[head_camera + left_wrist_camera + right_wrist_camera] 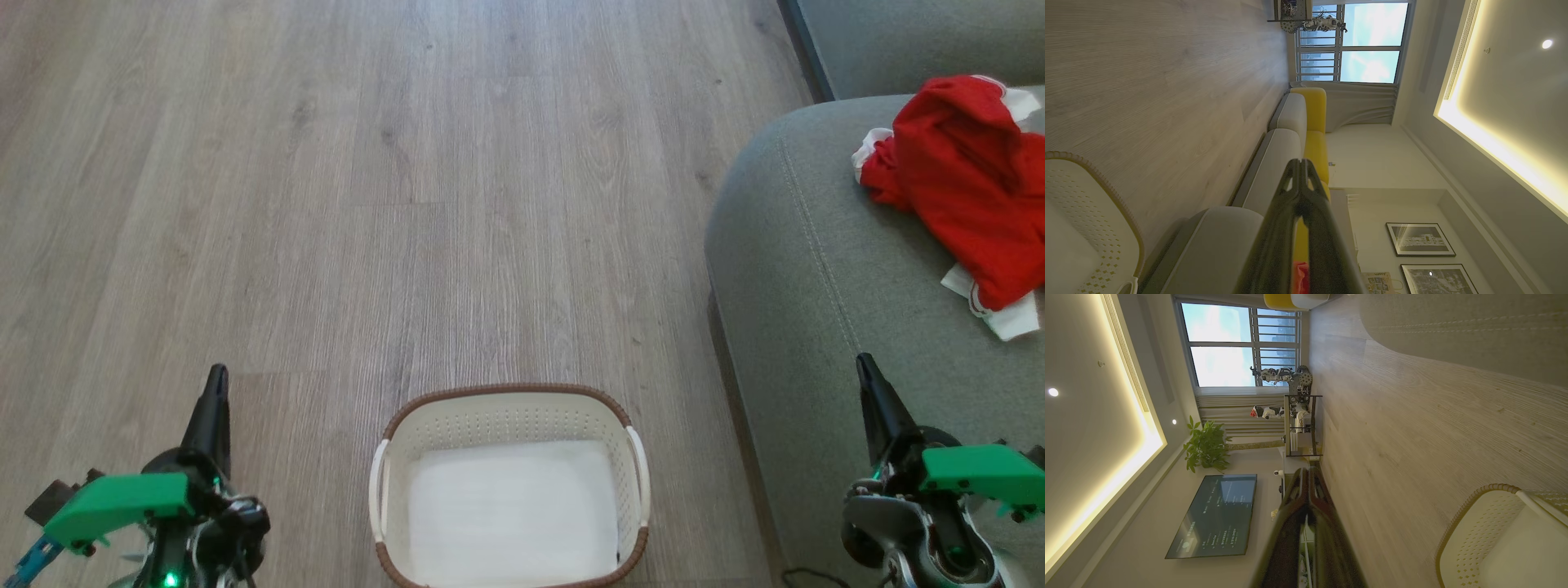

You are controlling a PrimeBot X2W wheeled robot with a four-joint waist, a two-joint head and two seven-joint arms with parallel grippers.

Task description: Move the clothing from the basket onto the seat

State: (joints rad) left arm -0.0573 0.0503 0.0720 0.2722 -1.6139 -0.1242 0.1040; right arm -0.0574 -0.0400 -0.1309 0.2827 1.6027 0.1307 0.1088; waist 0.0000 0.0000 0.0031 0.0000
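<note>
Looking down from the head camera, we see the clothes [963, 188] heaped red on the sofa [800, 269] at right, while the basket [390, 425] stands on the floor [326, 204] between our left gripper [216, 374] and right gripper [864, 365], each with fingers pressed together. Our left wrist camera looks past its closed fingertips along the sofa toward a window [1367, 45], the basket at lower left. Our right wrist camera frames its closed fingers before a wall screen [1216, 514], the basket at lower right.

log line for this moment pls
basket: empty, on floor | jerseys: on sofa | left fingers: shut, empty | right fingers: shut, empty | task: looks done
</note>
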